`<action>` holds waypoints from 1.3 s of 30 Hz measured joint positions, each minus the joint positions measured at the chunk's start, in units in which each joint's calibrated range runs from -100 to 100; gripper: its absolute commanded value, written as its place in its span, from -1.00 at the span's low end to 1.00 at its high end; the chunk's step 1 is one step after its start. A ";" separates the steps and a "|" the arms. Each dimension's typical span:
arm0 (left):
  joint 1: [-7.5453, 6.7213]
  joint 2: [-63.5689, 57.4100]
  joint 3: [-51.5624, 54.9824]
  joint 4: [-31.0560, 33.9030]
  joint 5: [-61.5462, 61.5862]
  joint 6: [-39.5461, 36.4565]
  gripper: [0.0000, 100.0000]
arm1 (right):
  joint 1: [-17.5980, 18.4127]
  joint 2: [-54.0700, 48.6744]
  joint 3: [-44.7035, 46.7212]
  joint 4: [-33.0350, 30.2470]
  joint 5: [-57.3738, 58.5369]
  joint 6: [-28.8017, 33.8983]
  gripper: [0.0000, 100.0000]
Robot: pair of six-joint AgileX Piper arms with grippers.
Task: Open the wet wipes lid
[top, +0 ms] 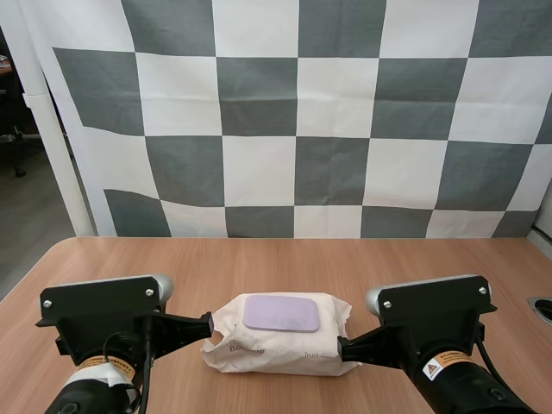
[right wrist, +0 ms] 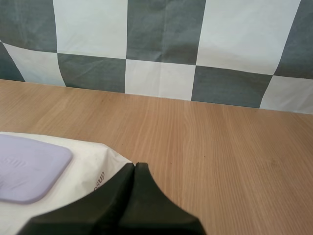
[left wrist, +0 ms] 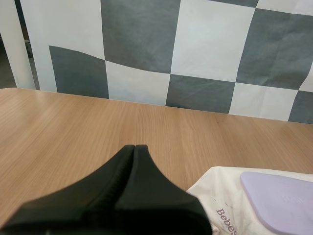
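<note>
A white pack of wet wipes (top: 280, 345) lies flat on the wooden table near the front, between my two arms. Its lilac lid (top: 281, 312) lies flat and closed on top. My left gripper (top: 207, 323) is shut, its tip just off the pack's left end. My right gripper (top: 342, 349) is shut too, its tip at the pack's right end. In the left wrist view the joined fingers (left wrist: 133, 147) form one dark wedge beside the pack (left wrist: 220, 200) and lid (left wrist: 281, 198). The right wrist view has its wedge (right wrist: 135, 165) over the pack's edge (right wrist: 98, 166), the lid (right wrist: 29, 166) beyond.
Bare wooden table (top: 276, 267) stretches behind the pack up to the backdrop. A small round fitting (top: 542, 308) sits at the table's right edge.
</note>
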 measured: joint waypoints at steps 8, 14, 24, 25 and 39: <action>-0.66 0.00 0.00 3.90 -1.35 -0.15 -1.00 | 1.33 0.00 0.00 2.11 0.19 -0.09 -1.00; -0.66 0.00 0.00 3.90 -1.35 -0.15 -1.00 | 1.33 0.00 0.00 2.11 0.19 -0.09 -1.00; -0.66 0.00 -1.30 4.46 0.42 -0.15 -1.00 | 1.33 0.00 -1.16 1.73 -0.49 -0.09 -1.00; -0.66 0.00 -2.57 4.46 1.87 -0.15 -1.00 | 1.33 0.00 -2.37 1.73 -0.49 -0.09 -1.00; -0.66 0.00 -23.79 6.16 7.97 8.35 -1.00 | 1.33 0.00 -19.10 -0.13 1.81 -0.09 -1.00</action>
